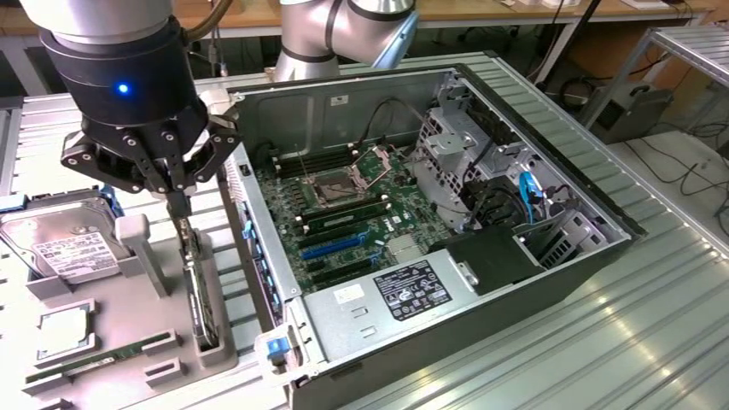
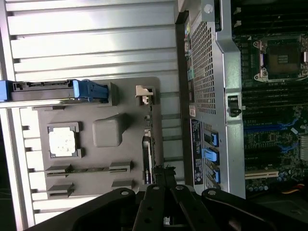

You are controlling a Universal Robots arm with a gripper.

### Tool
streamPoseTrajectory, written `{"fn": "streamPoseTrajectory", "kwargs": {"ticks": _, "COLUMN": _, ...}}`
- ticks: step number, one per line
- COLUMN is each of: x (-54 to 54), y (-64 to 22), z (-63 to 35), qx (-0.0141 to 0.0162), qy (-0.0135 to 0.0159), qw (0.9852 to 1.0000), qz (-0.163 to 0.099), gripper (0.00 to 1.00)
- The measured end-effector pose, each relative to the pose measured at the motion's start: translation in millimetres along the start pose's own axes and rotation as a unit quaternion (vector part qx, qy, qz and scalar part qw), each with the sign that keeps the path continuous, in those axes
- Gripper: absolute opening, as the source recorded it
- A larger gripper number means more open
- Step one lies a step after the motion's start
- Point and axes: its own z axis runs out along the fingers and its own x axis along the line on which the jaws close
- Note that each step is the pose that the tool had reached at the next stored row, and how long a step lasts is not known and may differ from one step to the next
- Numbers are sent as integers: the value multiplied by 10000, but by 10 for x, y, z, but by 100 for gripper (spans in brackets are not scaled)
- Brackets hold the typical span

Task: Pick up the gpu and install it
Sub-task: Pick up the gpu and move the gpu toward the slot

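Where the gpu (image 1: 201,295) stands: on edge in a slot of the grey holder tray (image 1: 125,342), to the exterior view's left of the open computer case (image 1: 376,359), so its top edge is offered to a grasp from above
Gripper (image 1: 180,213): directly above the card's far end, fingers drawn narrow and, as far as I can judge, pinched on that top edge
Lift: not begun by the look of it, since the card's near end sits down in the slot
Motherboard (image 1: 341,213): lies face up in the case, blue expansion slots (image 1: 330,245) unoccupied
Hard drive (image 1: 63,248): in its own cradle further to the exterior view's left, well apart from the grasp
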Motion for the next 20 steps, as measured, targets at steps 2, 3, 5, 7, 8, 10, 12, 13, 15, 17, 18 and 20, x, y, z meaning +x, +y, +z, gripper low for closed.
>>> {"fn": "streamPoseTrajectory", "kwargs": {"ticks": 2, "x": 0, "y": 0, "z": 0, "qx": 0, "qy": 0, "qw": 10000, "qz": 0, "gripper": 24}}
{"fn": "streamPoseTrajectory", "kwargs": {"ticks": 3, "x": 0, "y": 0, "z": 0, "qx": 0, "qy": 0, "qw": 10000, "qz": 0, "gripper": 24}}
{"fn": "streamPoseTrajectory", "kwargs": {"ticks": 5, "x": 4, "y": 0, "z": 15, "qx": 1, "qy": -8, "qw": 10000, "qz": 0, "gripper": 30}}
{"fn": "streamPoseTrajectory", "kwargs": {"ticks": 7, "x": 26, "y": -3, "z": 47, "qx": 1, "qy": -14, "qw": 10000, "qz": 1, "gripper": 36}}
{"fn": "streamPoseTrajectory", "kwargs": {"ticks": 8, "x": 36, "y": -4, "z": 60, "qx": 1, "qy": -15, "qw": 10000, "qz": 1, "gripper": 36}}
{"fn": "streamPoseTrajectory", "kwargs": {"ticks": 10, "x": 76, "y": -10, "z": 109, "qx": 1, "qy": -21, "qw": 10000, "qz": 2, "gripper": 36}}
{"fn": "streamPoseTrajectory", "kwargs": {"ticks": 12, "x": 101, "y": -16, "z": 147, "qx": 0, "qy": -27, "qw": 10000, "qz": 3, "gripper": 36}}
{"fn": "streamPoseTrajectory", "kwargs": {"ticks": 13, "x": 111, "y": -19, "z": 162, "qx": 0, "qy": -29, "qw": 10000, "qz": 3, "gripper": 36}}
{"fn": "streamPoseTrajectory", "kwargs": {"ticks": 15, "x": 134, "y": -29, "z": 201, "qx": 0, "qy": -34, "qw": 10000, "qz": 3, "gripper": 36}}
{"fn": "streamPoseTrajectory", "kwargs": {"ticks": 17, "x": 151, "y": -39, "z": 241, "qx": -1, "qy": -40, "qw": 10000, "qz": 3, "gripper": 36}}
{"fn": "streamPoseTrajectory", "kwargs": {"ticks": 18, "x": 155, "y": -42, "z": 255, "qx": -1, "qy": -42, "qw": 10000, "qz": 3, "gripper": 36}}
{"fn": "streamPoseTrajectory", "kwargs": {"ticks": 20, "x": 167, "y": -50, "z": 314, "qx": -1, "qy": -49, "qw": 10000, "qz": 4, "gripper": 36}}
